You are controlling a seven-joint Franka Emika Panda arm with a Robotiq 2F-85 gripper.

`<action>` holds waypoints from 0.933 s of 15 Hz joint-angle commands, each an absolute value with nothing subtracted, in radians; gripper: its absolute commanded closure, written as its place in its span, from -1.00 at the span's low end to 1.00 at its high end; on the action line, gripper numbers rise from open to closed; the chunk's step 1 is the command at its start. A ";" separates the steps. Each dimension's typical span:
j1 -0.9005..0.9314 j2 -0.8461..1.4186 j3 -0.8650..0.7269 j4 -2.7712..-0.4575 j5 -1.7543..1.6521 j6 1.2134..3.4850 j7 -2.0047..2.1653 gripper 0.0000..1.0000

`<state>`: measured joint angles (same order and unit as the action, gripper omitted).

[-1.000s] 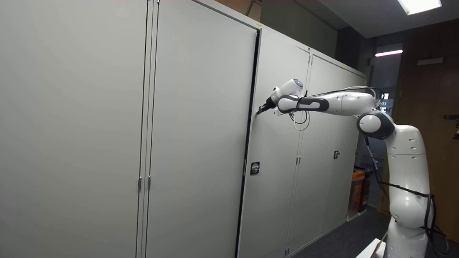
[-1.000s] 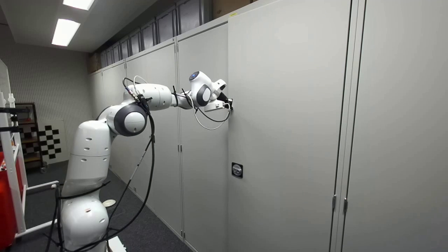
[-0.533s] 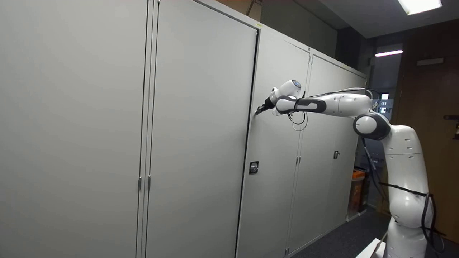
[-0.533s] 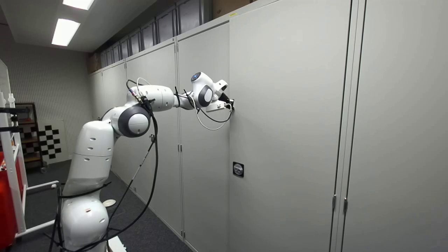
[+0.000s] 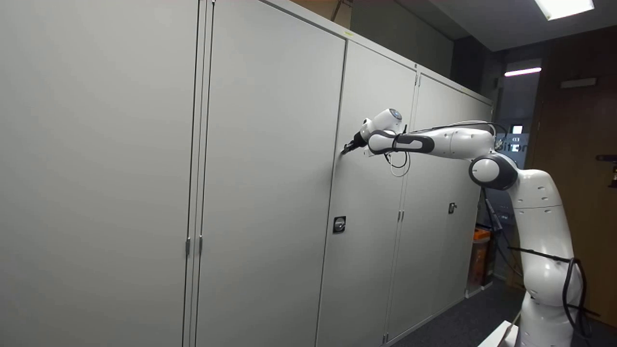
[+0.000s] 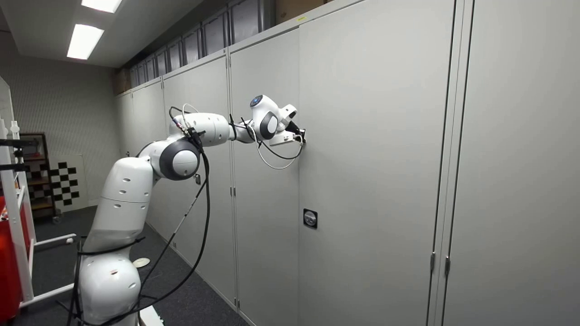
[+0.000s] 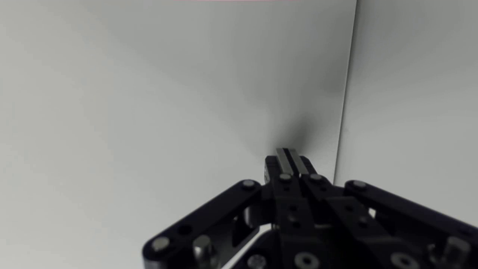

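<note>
My gripper (image 5: pixel 344 151) is shut with nothing between its fingers. Its tips are at the face of a tall grey cabinet door (image 5: pixel 368 193), close to the door's free vertical edge, and appear to touch it. The gripper also shows in an exterior view (image 6: pixel 303 136), partly hidden by the wrist, against the same door (image 6: pixel 371 158). In the wrist view the two fingertips (image 7: pixel 287 151) lie together against the door (image 7: pixel 149 112), with a dark shadow beyond them and a thin seam to their right. A round lock (image 5: pixel 339 224) sits lower on the door.
A neighbouring grey door (image 5: pixel 274 168) lies nearly flush across the seam. Cables (image 6: pixel 206 199) hang from the arm. An orange-topped bin (image 5: pixel 480 234) stands beyond the cabinets. A white frame (image 6: pixel 16 217) and a checkerboard (image 6: pixel 65 183) are on the far side.
The door has swung inward, and the dark gap along its free edge has narrowed to a thin seam. The shut gripper and arm have moved toward the cabinet with it.
</note>
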<state>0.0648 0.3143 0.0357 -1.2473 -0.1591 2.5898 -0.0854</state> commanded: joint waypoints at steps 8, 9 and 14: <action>0.071 0.397 0.025 -1.106 -0.215 2.531 -0.096 1.00; 0.072 0.401 0.025 -1.100 -0.217 2.525 -0.095 1.00; 0.074 0.424 0.025 -1.061 -0.228 2.486 -0.095 1.00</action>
